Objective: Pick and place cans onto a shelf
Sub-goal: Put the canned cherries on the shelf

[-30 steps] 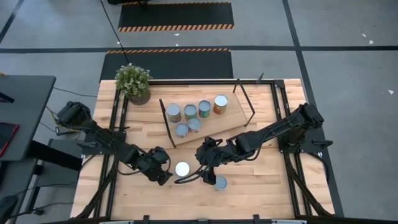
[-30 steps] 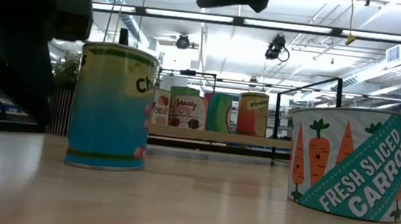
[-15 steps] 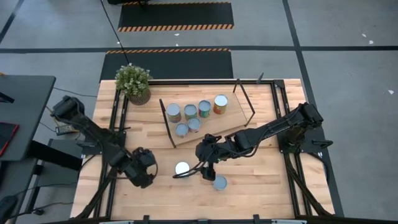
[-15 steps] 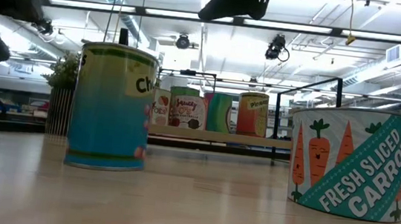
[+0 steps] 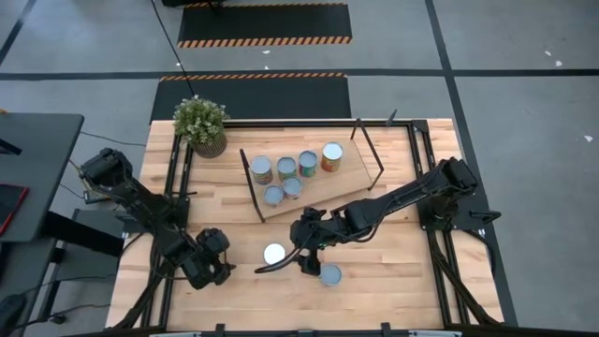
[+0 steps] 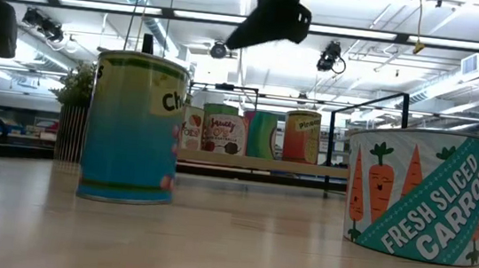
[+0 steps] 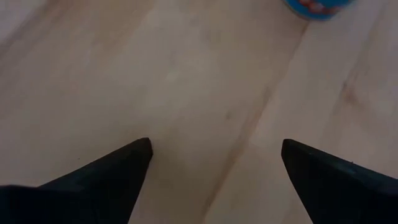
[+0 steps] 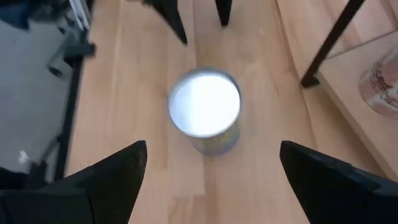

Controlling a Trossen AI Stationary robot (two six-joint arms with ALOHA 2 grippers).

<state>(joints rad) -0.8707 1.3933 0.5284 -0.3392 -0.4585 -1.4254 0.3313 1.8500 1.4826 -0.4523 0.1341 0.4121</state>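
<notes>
A can with a bright white top (image 5: pixel 274 253) stands upright on the tabletop; in the low view its side is blue-green (image 6: pixel 133 127). A second can (image 5: pixel 330 274), with a carrot label (image 6: pixel 416 193), stands to its right. Several more cans (image 5: pixel 298 170) stand on the light-wood shelf (image 5: pixel 351 173) farther back. My right gripper (image 5: pixel 299 256) is open and empty, held above the table just right of the white-topped can (image 8: pixel 205 109). My left gripper (image 5: pixel 227 271) is open and empty, low over the table to that can's left.
A potted green plant (image 5: pixel 200 124) stands at the far left corner. The shelf's black frame ends (image 5: pixel 372 150) rise at its sides. Bare tabletop (image 7: pixel 186 93) lies under my left gripper. Black rails run along the table's left and right edges.
My left gripper has drawn back from the white-topped can toward the table's left and near edges. The can stands where it was. My right gripper has tipped and come a little lower above the cans.
</notes>
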